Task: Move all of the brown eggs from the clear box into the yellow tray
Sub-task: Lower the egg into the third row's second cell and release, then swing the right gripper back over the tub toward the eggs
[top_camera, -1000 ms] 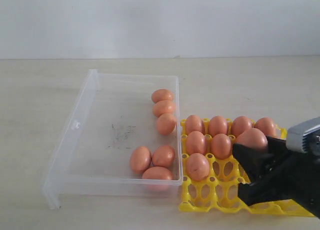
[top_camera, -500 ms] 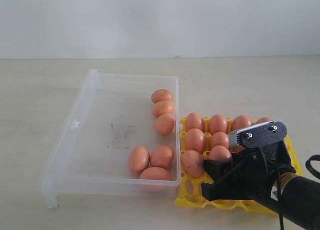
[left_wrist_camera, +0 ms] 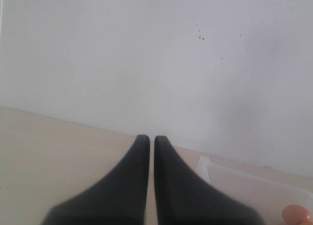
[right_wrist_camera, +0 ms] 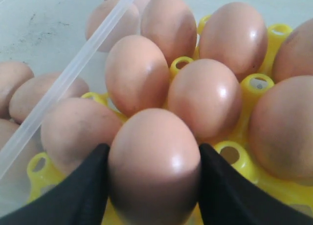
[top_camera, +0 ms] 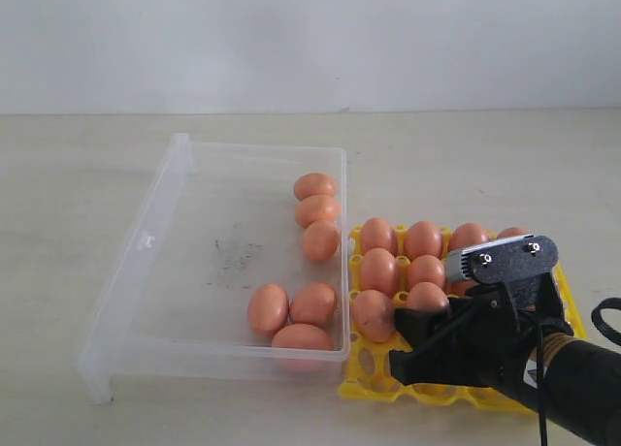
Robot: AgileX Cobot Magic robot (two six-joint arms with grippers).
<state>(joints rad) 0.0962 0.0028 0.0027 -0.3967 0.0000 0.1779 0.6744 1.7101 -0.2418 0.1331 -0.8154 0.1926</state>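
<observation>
The clear box (top_camera: 194, 252) lies left of centre with several brown eggs (top_camera: 318, 210) along its right side. Against it stands the yellow tray (top_camera: 373, 374), holding several eggs (top_camera: 423, 239) in its far rows. My right gripper (top_camera: 425, 316) is low over the tray's third row, shut on one brown egg (top_camera: 427, 296). Close up, that egg (right_wrist_camera: 154, 161) sits between the black fingers (right_wrist_camera: 80, 191), just over the tray (right_wrist_camera: 234, 154), with other eggs (right_wrist_camera: 209, 99) right behind it. My left gripper (left_wrist_camera: 152, 139) is shut and empty, held off the table.
The box's clear wall (right_wrist_camera: 73, 73) runs close beside the held egg, with an egg (right_wrist_camera: 76, 132) in the cup next to it. The tray's near cups (top_camera: 361, 370) stand empty. In the left wrist view a box corner (left_wrist_camera: 234, 181) and one egg (left_wrist_camera: 296, 216) show.
My right gripper carried its egg leftward across the tray and lower, then nearly stopped. The tray and box shifted slightly left. The left gripper is unchanged.
</observation>
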